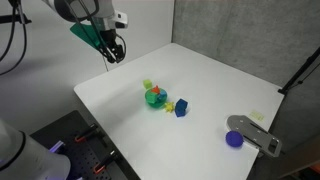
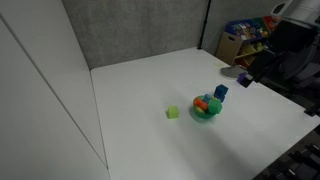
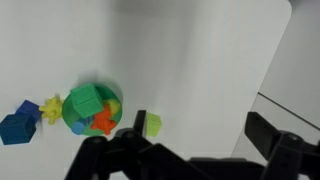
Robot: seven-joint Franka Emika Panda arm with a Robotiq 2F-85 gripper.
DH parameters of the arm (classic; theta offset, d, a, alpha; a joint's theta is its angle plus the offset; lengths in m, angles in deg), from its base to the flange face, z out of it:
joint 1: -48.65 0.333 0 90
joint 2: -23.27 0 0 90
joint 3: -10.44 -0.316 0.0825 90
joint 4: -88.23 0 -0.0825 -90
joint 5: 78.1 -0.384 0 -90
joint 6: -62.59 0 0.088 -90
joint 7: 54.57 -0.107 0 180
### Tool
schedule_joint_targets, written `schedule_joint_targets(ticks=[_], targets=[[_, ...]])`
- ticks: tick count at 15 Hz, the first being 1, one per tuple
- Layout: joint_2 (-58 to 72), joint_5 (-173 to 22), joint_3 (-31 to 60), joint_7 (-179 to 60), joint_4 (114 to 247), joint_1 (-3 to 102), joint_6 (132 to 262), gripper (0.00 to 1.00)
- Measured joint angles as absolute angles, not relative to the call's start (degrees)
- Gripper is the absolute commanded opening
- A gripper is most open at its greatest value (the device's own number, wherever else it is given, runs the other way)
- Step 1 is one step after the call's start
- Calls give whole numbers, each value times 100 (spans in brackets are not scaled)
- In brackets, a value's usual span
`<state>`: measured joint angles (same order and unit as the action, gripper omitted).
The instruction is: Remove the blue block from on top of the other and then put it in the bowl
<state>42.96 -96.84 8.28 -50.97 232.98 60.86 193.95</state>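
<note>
The gripper (image 3: 185, 150) hangs above the white table (image 3: 200, 60). In the wrist view its dark fingers (image 3: 268, 138) stand wide apart with nothing between them. Closest to it on the table lies a small yellow-green block (image 3: 152, 124), just beside the green bowl (image 3: 67, 112) but not touching it. The bowl sits upright and holds a green block (image 3: 88, 100) and an orange piece (image 3: 103, 123). A yellow star-shaped piece (image 3: 50, 107) lies against the bowl's far rim. Just beyond the star, near the bowl but outside it, is the dark blue shape. In an exterior view it looks taller than it is wide, so its long axis is upright: the blue block (image 1: 182, 104) seems to rest squarely on the other blue cube (image 1: 181, 113). The seam between the two is too small to make out. The gripper is well apart from this stack, off towards the table's far corner in that view. Farther along the table, near its edge, a round purple-blue ball (image 1: 235, 139) lies on the end of a flat grey piece (image 1: 260, 137). Behind the table, a shelf holds colourful packages (image 2: 245, 35), and their printing is too small to read.
</note>
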Motion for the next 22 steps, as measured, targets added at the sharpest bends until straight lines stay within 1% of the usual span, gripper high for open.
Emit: schedule_joint_targets(ticks=[6, 17, 22], targets=[[3524, -9684, 849, -5106, 22307, 5819, 18992, 100], [1359, -9653, 974, -5060, 20545, 5063, 18888, 100], [585, -9107, 1137, -4971, 20040, 4746, 18788, 100]])
